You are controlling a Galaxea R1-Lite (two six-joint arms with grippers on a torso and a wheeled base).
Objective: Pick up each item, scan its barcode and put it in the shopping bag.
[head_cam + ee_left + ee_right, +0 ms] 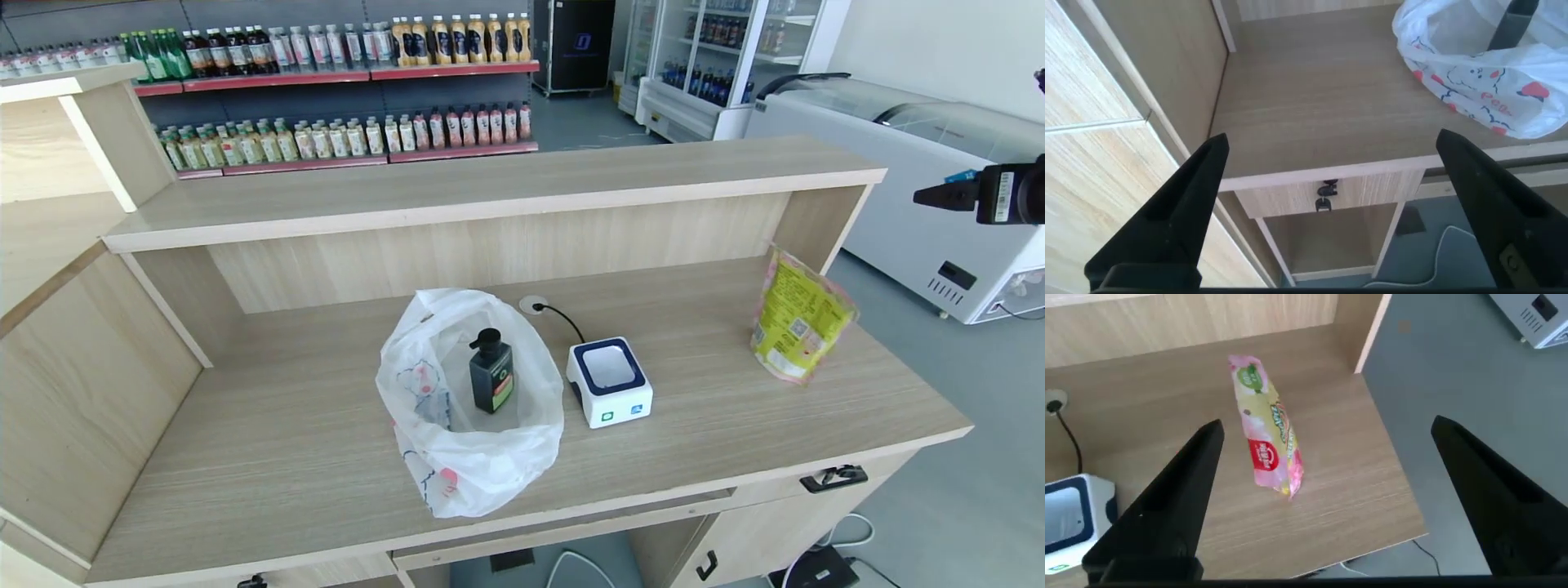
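A white plastic shopping bag (pixel 469 408) stands open in the middle of the counter, with a dark pump bottle (pixel 491 371) upright inside it. Just right of the bag sits the white and blue barcode scanner (pixel 609 381). A yellow-green snack pouch (pixel 800 327) stands at the counter's right end. My right gripper (pixel 939 196) hangs high off the right end, above the pouch (pixel 1267 429), open and holding nothing (pixel 1323 506). My left gripper (pixel 1331 212) is open and holds nothing, above the counter's front left edge, with the bag (pixel 1486 73) off to one side.
A raised ledge (pixel 490 192) runs along the back of the counter, and a wooden side wall (pixel 90 392) closes its left. The scanner's cable (pixel 563 318) runs to a hole behind it. A chest freezer (pixel 939 163) stands to the right, and drink shelves stand behind.
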